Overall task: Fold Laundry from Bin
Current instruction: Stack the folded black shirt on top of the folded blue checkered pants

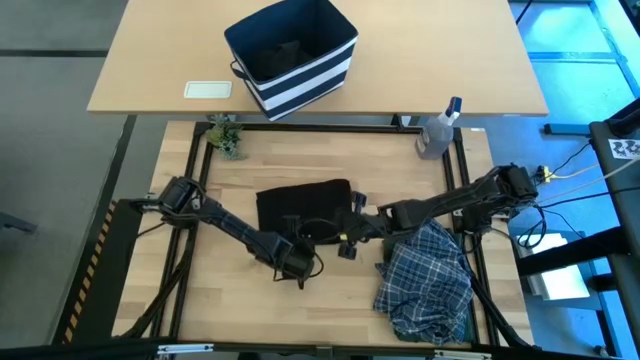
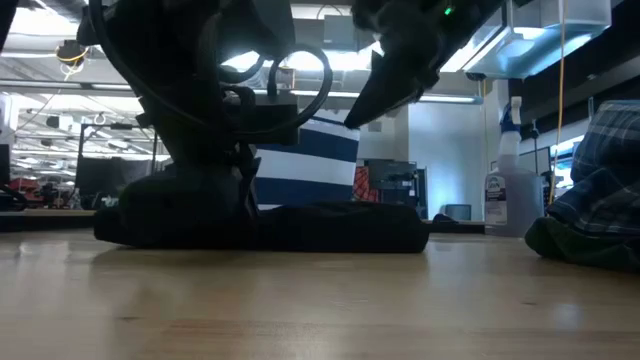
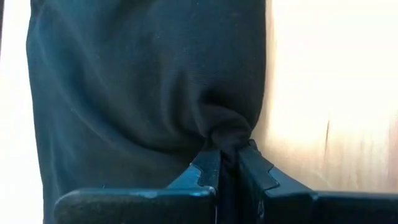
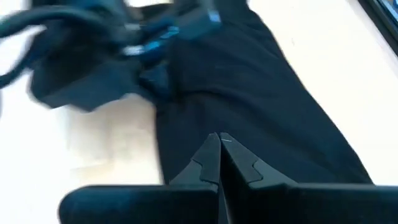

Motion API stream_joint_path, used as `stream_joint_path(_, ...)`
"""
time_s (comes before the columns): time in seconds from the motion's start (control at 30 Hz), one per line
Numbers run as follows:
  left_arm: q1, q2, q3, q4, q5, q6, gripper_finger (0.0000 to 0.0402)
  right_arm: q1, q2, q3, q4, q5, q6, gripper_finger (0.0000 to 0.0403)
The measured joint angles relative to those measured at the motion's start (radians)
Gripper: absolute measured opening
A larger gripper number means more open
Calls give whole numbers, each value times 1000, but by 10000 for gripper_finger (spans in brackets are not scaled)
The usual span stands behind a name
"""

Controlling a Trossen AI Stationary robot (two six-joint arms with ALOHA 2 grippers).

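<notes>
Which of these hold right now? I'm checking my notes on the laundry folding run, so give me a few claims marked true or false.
1. The left claw is shut on the black garment. True.
2. The plaid shirt lies inside the bin. False: it lies on the table, near the right arm.
3. The right claw is shut. True.
4. The spray bottle stands inside the bin. False: it stands outside it, at the work table's far edge.
5. The black garment hangs in the air. False: it lies on the table.
</notes>
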Motion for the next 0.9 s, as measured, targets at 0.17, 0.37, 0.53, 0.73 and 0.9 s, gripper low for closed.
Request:
stream_joint_path(0.17, 2, -29, 11, -33, 35, -1, 14, 84, -1, 1, 3, 47, -19, 0)
stream_joint_path(0.37, -1, -91, 31, -43, 45, 1, 14, 165, 26, 0, 15, 59, -42, 30)
stream_joint_path(0.53, -5, -123, 32, -57, 47, 5, 14, 204, 81, 2, 79, -2, -119, 123)
stream_joint_path(0.73, -4, -149, 33, -60, 57, 1, 14, 204, 184, 1, 158, -7, -126, 274)
stream_joint_path(0.9, -2, -164, 34, -72, 62, -1, 14, 198, 242, 0, 186, 139, -132, 377)
